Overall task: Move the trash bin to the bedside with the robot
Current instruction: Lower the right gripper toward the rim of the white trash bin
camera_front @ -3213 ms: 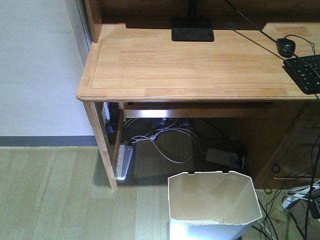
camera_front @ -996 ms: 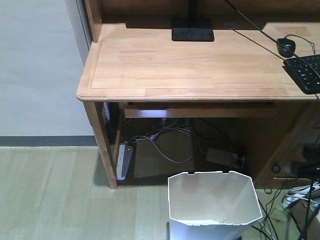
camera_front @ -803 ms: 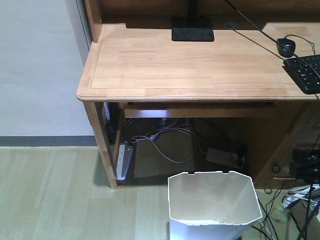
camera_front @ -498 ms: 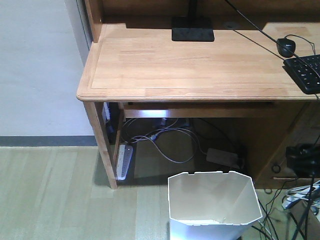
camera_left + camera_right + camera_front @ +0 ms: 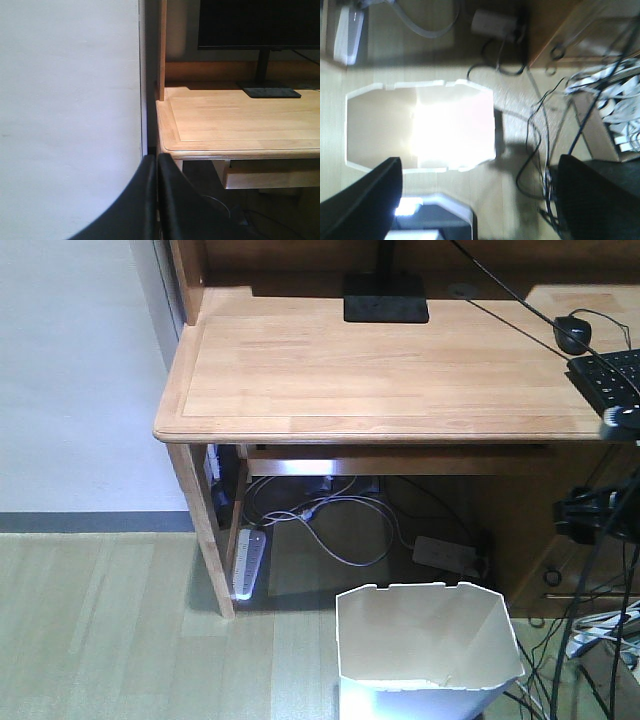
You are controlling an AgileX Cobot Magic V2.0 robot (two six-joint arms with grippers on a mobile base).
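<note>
The white trash bin (image 5: 430,640) stands upright and empty on the floor in front of the desk, its angular rim facing up. In the right wrist view the trash bin (image 5: 420,85) lies below and left of centre, washed out by glare. My right gripper (image 5: 480,200) hovers above it, open wide, nothing between its fingers (image 5: 365,205). The right arm (image 5: 592,512) shows as a black shape with trailing cables at the right edge, right of the bin. My left gripper (image 5: 156,159) is shut and empty, facing the wall beside the desk. The bedside is out of view.
A light wooden desk (image 5: 380,370) carries a monitor stand (image 5: 385,297), a mouse (image 5: 572,333) and a keyboard (image 5: 610,385). Under it lie a power strip (image 5: 248,562) and an adapter (image 5: 445,555). Tangled cables (image 5: 600,630) crowd the floor right of the bin.
The right arm has come into view and risen along the right edge, from near the floor to desk-drawer height. The bin has not moved.
</note>
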